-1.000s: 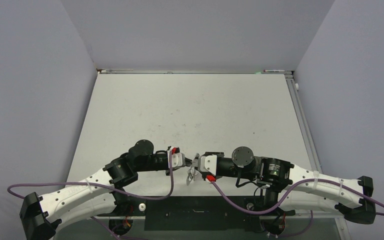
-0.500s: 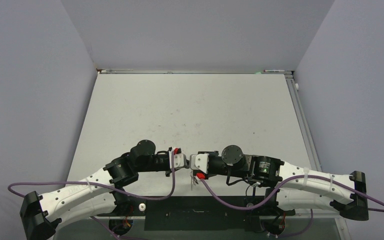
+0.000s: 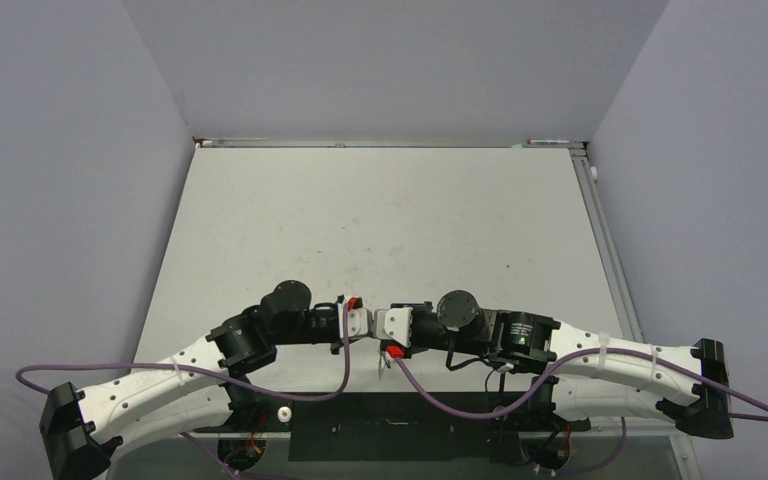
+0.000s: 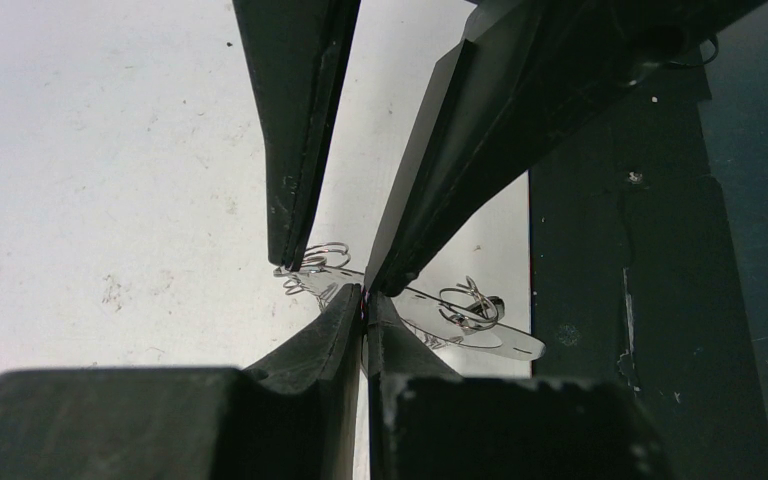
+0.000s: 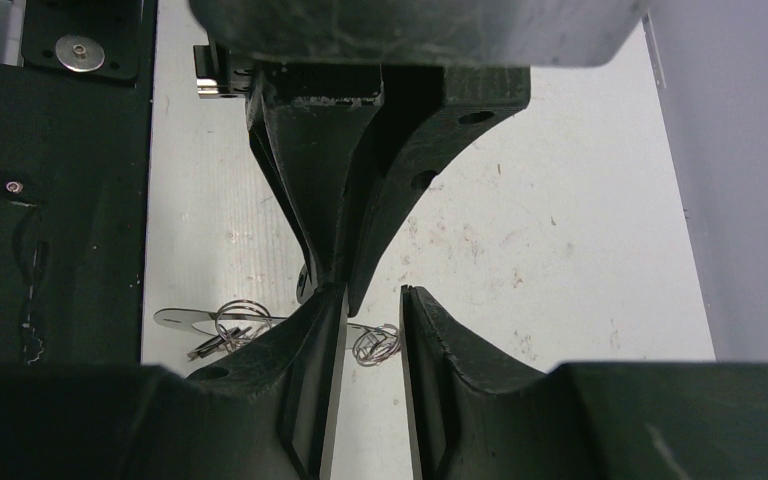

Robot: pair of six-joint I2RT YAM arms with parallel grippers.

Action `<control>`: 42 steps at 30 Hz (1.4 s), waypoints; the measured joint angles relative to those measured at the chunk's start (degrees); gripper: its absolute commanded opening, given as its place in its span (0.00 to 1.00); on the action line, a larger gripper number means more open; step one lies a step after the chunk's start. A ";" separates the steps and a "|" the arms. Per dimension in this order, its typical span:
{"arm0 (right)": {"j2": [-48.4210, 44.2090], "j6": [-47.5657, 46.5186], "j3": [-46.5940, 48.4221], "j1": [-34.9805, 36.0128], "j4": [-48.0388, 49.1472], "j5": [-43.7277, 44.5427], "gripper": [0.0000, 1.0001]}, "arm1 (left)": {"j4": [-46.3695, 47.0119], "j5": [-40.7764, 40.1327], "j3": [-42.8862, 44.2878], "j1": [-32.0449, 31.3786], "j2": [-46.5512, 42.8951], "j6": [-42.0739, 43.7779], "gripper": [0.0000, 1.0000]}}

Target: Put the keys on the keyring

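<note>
Leftward is the way the right arm has travelled over the last second: its elbow and wrist sit closer to the middle of the table (image 3: 380, 220), and the right gripper (image 5: 370, 300) now stands nose to nose with the left gripper (image 4: 365, 305), its jaws drawn closer together than they were. The left arm has not shifted. The left gripper's fingers are pressed together on the rim of the keyring (image 4: 505, 345), holding the hoop edge-on well above the table near the front edge, between the two wrists. In the overhead view the hoop, which hung in plain sight before, is now largely hidden under the right wrist. The right gripper's jaws are partly parted, with a clear gap between the pads; the hoop's end and one of its wire loops (image 5: 375, 342) lie in that gap, and nothing is clamped yet. A small dark piece hanging under another loop may be one of the keys (image 5: 203, 350), though it is too small to be sure. I judge the right gripper to be closing for a second hold on the hoop, probably to steady it or regrip it for threading, so the threading itself is not under way.
</note>
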 measured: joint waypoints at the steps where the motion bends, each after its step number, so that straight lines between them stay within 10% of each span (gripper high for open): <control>1: 0.00 0.00 -0.02 0.00 0.11 0.00 0.28 | -0.04 -0.02 0.00 0.00 -0.07 0.00 0.00; 42: -0.72 1.29 -2.56 -0.02 2.45 -1.31 0.20 | -0.28 -1.01 0.00 -0.22 -0.85 0.33 0.00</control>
